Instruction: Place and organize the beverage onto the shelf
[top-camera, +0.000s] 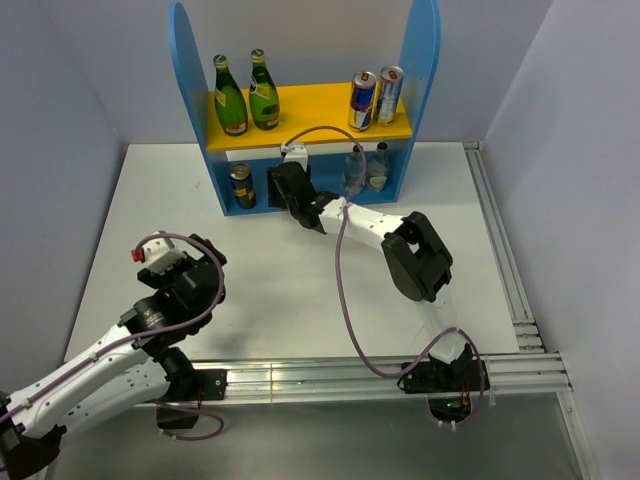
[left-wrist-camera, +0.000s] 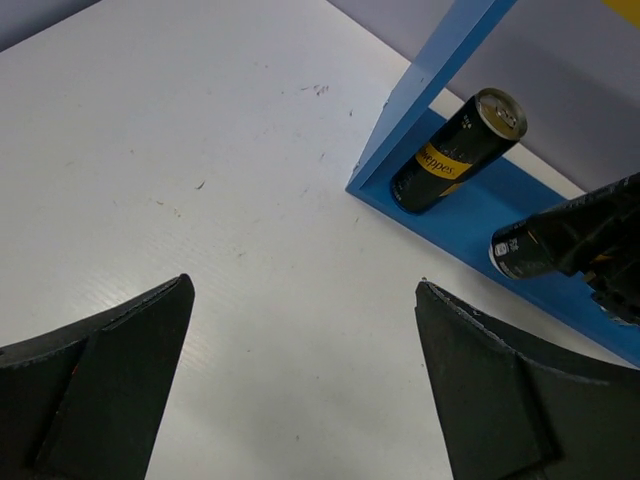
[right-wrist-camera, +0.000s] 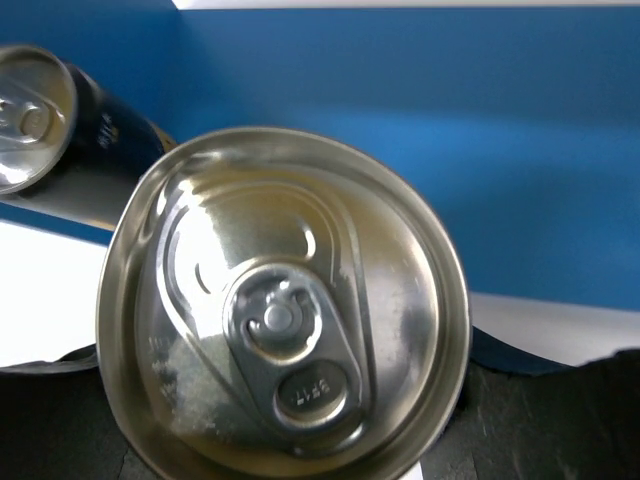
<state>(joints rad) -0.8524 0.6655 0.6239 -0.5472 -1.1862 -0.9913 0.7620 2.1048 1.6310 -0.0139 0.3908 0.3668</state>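
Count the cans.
4 cans: two on the yellow upper board, right end; one on the lower level, left; one in the right gripper beside it. Arm may hide others.

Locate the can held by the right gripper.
The held can, in the right gripper, is at the shelf's lower level, left of centre in the top view, just right of the standing black-and-yellow can.

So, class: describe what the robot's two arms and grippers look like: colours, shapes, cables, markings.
The left arm and right arm have white tubular links joined by bulky black joint housings. A thin purple-grey cable loops along each. The left gripper and right gripper each have two matt black fingers. A small red part sits near the left wrist.
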